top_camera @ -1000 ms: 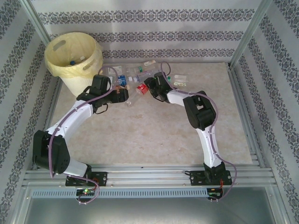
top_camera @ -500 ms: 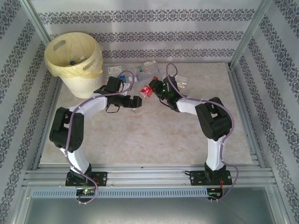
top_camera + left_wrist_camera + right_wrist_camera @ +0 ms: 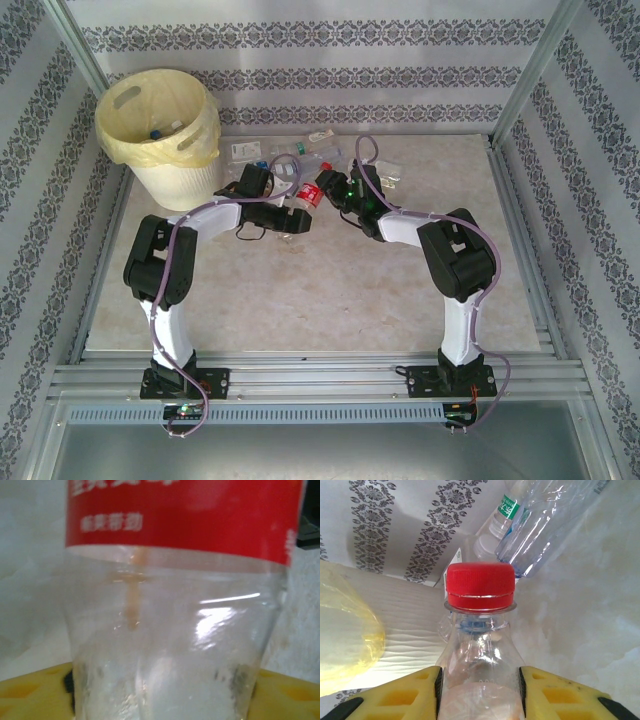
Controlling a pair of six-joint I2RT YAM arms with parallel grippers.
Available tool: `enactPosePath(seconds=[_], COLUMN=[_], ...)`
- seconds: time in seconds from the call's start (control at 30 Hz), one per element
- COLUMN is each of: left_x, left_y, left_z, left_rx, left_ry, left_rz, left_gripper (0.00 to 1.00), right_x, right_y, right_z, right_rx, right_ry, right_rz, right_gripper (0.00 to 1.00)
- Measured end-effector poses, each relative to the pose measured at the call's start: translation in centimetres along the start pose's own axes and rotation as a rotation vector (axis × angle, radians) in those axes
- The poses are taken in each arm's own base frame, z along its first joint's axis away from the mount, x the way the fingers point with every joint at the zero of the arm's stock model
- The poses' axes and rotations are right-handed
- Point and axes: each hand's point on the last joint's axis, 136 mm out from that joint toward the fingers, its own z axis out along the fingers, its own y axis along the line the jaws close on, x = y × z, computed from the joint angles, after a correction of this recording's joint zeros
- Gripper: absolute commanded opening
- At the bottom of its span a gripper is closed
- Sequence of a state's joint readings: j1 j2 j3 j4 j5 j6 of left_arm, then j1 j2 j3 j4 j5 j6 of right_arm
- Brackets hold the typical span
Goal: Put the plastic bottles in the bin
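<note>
Currently you have one red-labelled bottle [image 3: 309,196] held between your two arms, towards 12 o'clock from the middle of the table [image 3: 330,290].

Your right fingers [image 3: 395,697] are closed on its shoulder, just under the red cap [image 3: 480,586]. That grip leaves the whole body free for the other arm.

Your left fingers [image 3: 30,695] stand on either side of that clear body, below the red label, and are still mostly open. The bottle fills the gap between them, but the wrist view does not let you tell whether they press on it or merely flank it.

This reads as a hand-over, and the layout explains it. The bin [image 3: 165,185] stands in the 10 o'clock corner, on the left arm's side and a long reach for the right arm. It makes sense for the right arm to pick and the left arm to deliver.

The remaining bottles [image 3: 300,152] lie along the table's 12 o'clock edge, just behind the held one.

I would keep the right grip until the left one is clearly firm. Thin plastic like this will probably squash and slip before it holds.
</note>
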State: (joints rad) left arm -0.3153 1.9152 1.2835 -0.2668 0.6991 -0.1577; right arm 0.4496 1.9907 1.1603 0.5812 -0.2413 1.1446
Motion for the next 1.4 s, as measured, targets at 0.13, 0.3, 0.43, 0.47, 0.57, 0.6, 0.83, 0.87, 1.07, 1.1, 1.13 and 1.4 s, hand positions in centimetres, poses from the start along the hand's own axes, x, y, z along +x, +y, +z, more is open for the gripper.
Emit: enactPosePath(seconds=[0.13, 0.3, 0.43, 0.47, 0.57, 0.6, 0.83, 0.87, 1.07, 1.1, 1.13, 1.4], left_x=[-0.2, -0.4, -1.3, -1.7, -3.2, -3.7, -8.6, -9.6, -14.4, -15.0, -15.4, -17.2], left_y=[-0.3, -0.2, 0.3, 0.2, -0.4, -0.6, -1.9, -2.2, -3.4, -3.3, -3.3, -1.0], left_z=[0.0, -0.3, -1.3, -1.9, -3.9, -4.8, -12.2, -13.6, -21.7, -22.9, -23.8, -31.6], left_rx=[0.017, -0.002, -0.075, -0.094, -0.146, -0.166, -0.373, -0.408, -0.597, -0.630, -0.659, -0.939], left_ry=[-0.004, -0.012, -0.051, -0.068, -0.129, -0.155, -0.336, -0.371, -0.577, -0.606, -0.629, -0.781], left_rz=[0.016, 0.019, 0.025, 0.030, 0.054, 0.064, 0.106, 0.111, 0.117, 0.113, 0.109, 0.057], left_gripper=[0.59, 0.52, 0.51, 0.51, 0.51, 0.51, 0.51, 0.51, 0.50, 0.50, 0.50, 0.50], right_x=[0.2, -0.3, -2.1, -2.9, -5.6, -6.7, -10.1, -10.1, -9.5, -9.5, -9.4, -9.5], right_y=[0.1, 1.1, 4.5, 5.8, 9.2, 10.2, 11.9, 11.7, 9.3, 9.1, 9.0, 9.2], right_z=[0.0, -0.6, -2.9, -3.9, -7.2, -8.5, -14.8, -15.1, -15.5, -15.5, -15.5, -16.6], right_rx=[-0.007, -0.025, -0.088, -0.112, -0.175, -0.188, -0.168, -0.155, -0.074, -0.067, -0.061, -0.028], right_ry=[0.012, 0.011, -0.013, -0.028, -0.092, -0.122, -0.287, -0.297, -0.296, -0.293, -0.292, -0.307], right_rz=[-0.001, -0.034, -0.096, -0.118, -0.192, -0.216, -0.316, -0.323, -0.346, -0.348, -0.350, -0.422], right_gripper=[0.41, 0.68, 0.88, 0.97, 0.98, 0.98, 0.98, 0.98, 0.98, 0.98, 0.98, 0.98])
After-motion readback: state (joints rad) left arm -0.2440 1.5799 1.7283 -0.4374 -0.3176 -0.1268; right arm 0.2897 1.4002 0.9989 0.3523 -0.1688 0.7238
